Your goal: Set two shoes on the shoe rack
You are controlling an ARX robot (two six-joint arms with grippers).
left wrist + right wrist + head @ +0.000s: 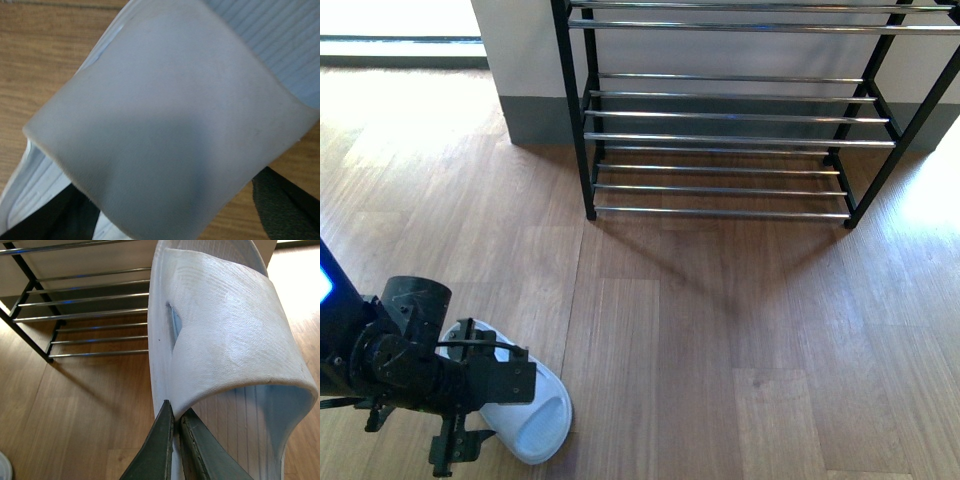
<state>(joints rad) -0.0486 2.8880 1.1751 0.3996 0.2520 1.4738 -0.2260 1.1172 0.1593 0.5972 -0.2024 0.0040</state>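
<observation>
Closest in, at the lower left of the front view, the left gripper hangs low over a white slide that lies flat on the wooden floor, toe pointing towards the upper left. From the left wrist the slide's broad strap fills nearly the whole frame. Dark fingers show at two corners beyond the strap, set well apart on either side of it. Whether they press on the strap cannot be told.

The right arm is out of the front view. Its wrist camera shows the right gripper with its jaws drawn almost together, pinching the side of the held slide where strap meets sole. This second white slide reaches away from the gripper towards the rack, with floor visible behind it.

Farther off, across a stretch of bare floor, stands the rack, with black side frames and tiers of thin chrome rods. No shoe rests on any tier in view. It stands close against a pale wall with a grey base strip, and its shadow falls on the boards in front.
</observation>
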